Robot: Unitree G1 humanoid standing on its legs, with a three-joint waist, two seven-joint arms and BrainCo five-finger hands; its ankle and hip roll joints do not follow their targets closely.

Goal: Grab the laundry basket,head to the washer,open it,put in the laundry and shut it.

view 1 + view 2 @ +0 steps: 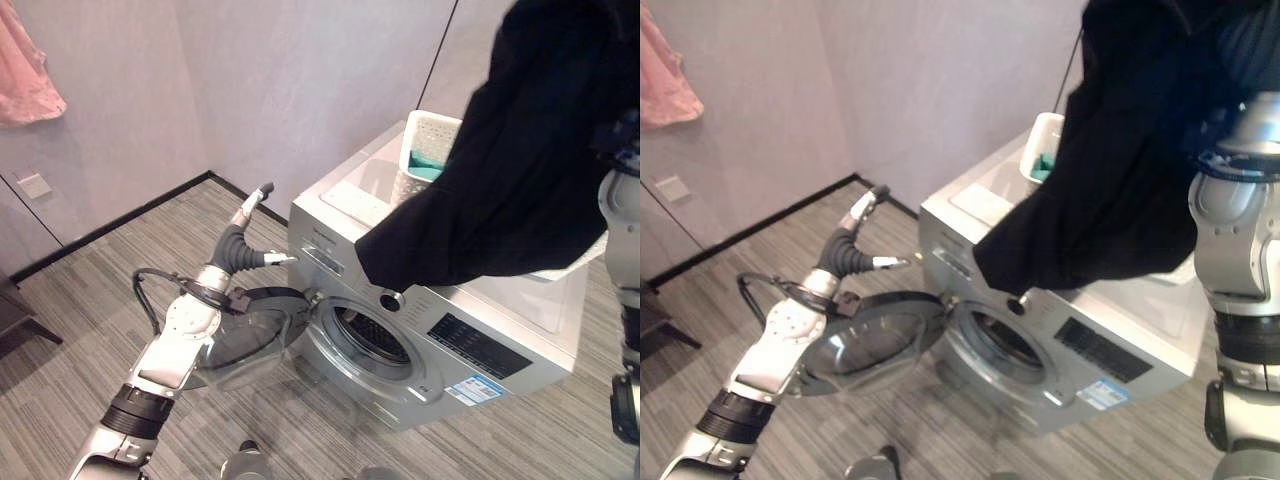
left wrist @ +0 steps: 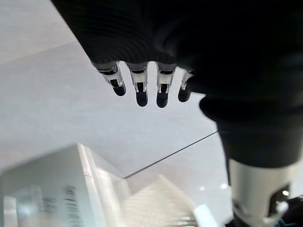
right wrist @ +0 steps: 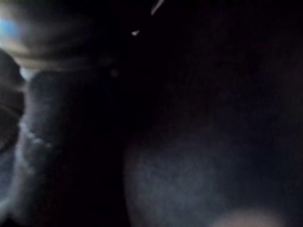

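Hanging from raised right arm: black garment (image 1: 520, 160), right hand's grip hidden, cannot tell. Left hand (image 1: 243, 243) beside washer (image 1: 470, 330), fingers straight, holding nothing; door (image 1: 245, 340) open below it.

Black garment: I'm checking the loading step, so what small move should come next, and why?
Probably lower the black garment toward the drum opening. It hangs from the right arm over the washer top, above the opening; the door is swung open, and the left robot hand is open beside it.
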